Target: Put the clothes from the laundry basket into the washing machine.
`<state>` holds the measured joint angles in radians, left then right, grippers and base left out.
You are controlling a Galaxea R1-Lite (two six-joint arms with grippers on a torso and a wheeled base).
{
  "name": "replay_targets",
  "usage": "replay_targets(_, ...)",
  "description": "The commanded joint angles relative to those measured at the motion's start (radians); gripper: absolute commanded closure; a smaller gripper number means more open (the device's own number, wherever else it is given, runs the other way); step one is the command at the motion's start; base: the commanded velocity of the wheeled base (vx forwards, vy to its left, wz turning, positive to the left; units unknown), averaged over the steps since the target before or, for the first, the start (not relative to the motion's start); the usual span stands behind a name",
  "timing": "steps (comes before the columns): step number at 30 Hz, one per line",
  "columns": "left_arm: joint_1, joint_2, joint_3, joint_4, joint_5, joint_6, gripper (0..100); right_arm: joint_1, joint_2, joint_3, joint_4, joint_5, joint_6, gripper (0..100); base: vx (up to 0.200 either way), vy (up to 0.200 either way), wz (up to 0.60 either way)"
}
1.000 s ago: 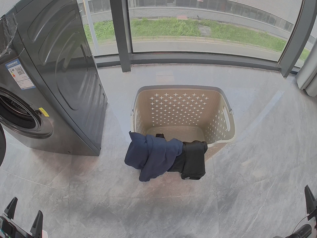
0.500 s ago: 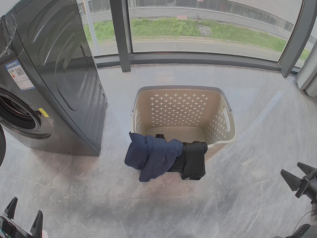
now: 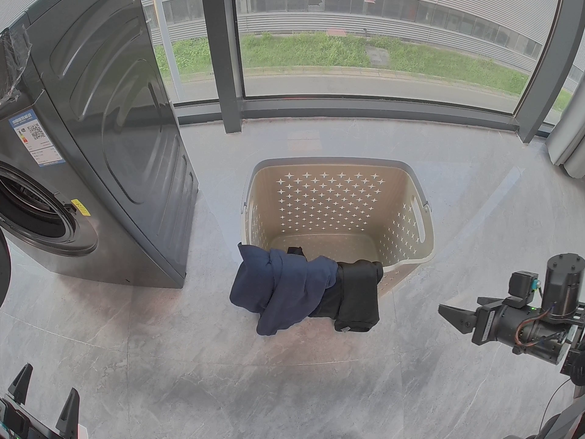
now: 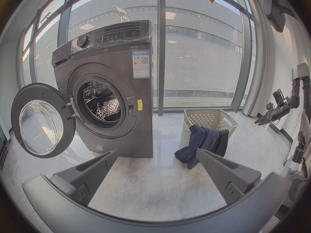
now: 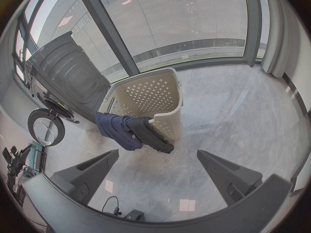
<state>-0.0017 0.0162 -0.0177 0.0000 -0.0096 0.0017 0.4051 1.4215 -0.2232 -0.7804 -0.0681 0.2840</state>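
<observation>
Centrally in the head view, a beige laundry basket (image 3: pixel 329 202) with star-shaped holes stands on the grey tiled floor (image 3: pixel 244 385), in front of a large window (image 3: pixel 365 44). Two pieces of clothing hang over the basket's near rim and spill down its outside wall. The navy garment (image 3: pixel 277 288) is the larger, lying on the left side of that rim. The black garment (image 3: pixel 356 294) hangs just to its right, touching it.

At the left of the frame stands the dark grey washing machine (image 3: pixel 122 129), a front-loader set just beside the basket. Seen from the left wrist camera, its round door (image 4: pixel 40 120) is swung wide open and the steel drum (image 4: pixel 102 102) shows inside.

At the lower right of the head view, the right gripper (image 3: pixel 463 309) is held above the floor and points left toward the basket. Its fingers are spread and released, with only floor between them, and it is apart from the clothes. At the lower left corner, the left gripper (image 3: pixel 49 382) points upward in the frame. Its two dark fingers are likewise parted and grasp nothing.

A pale curtain (image 3: pixel 570 135) hangs at the right edge of the frame.
</observation>
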Motion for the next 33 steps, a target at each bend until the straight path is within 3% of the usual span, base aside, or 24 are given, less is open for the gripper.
replay_targets(1,0.0,-0.01,0.018,0.0,-0.001,0.0,0,0.046,0.209,-0.051,-0.069,-0.009,0.01,0,0.0,0.0,0.0)
replay_targets(3,0.0,-0.01,0.018,0.0,-0.001,0.0,0,0.064,0.286,-0.065,-0.089,-0.018,0.015,0,0.0,0.0,0.0)
replay_targets(6,0.0,-0.01,0.018,0.0,-0.001,-0.002,0,0.095,0.373,-0.082,-0.169,-0.084,0.021,0,0.0,0.0,0.0)
replay_targets(9,0.0,-0.01,0.018,0.0,-0.001,-0.002,0,0.132,0.405,-0.09,-0.26,-0.105,0.018,0,0.0,0.0,0.0)
replay_targets(33,-0.001,-0.01,0.016,0.0,-0.001,-0.005,0,0.166,0.746,-0.338,-0.378,-0.111,0.018,0,0.0,0.0,0.0)
